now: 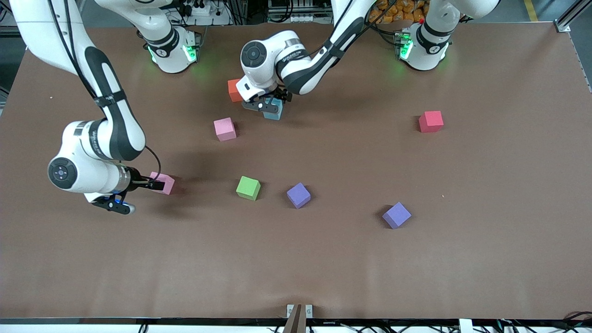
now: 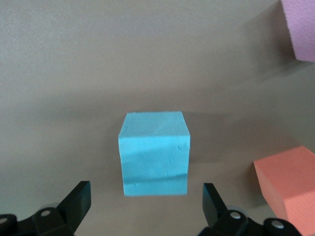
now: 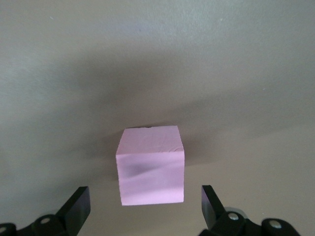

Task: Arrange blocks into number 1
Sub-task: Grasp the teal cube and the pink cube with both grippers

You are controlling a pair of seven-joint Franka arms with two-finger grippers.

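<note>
My left gripper [image 1: 267, 104] hangs open over a blue block [image 1: 274, 111], close to an orange block [image 1: 233, 90]. In the left wrist view, the blue block [image 2: 154, 153] lies just ahead of the left gripper [image 2: 145, 200], not between its fingers. My right gripper [image 1: 138, 196] is open beside a pink block [image 1: 164, 183] at the right arm's end of the table. That pink block [image 3: 150, 166] sits just ahead of the right gripper [image 3: 145, 210]. Loose on the table are a second pink block [image 1: 225, 128], a green block [image 1: 248, 188], two purple blocks [image 1: 298, 194] [image 1: 397, 215] and a red block [image 1: 430, 121].
The brown table [image 1: 485, 259] is bare along its edge nearest the front camera. Both robot bases [image 1: 173, 51] [image 1: 423, 46] stand along the edge farthest from it. The orange block [image 2: 290, 187] and a pink block [image 2: 301, 27] show at the borders of the left wrist view.
</note>
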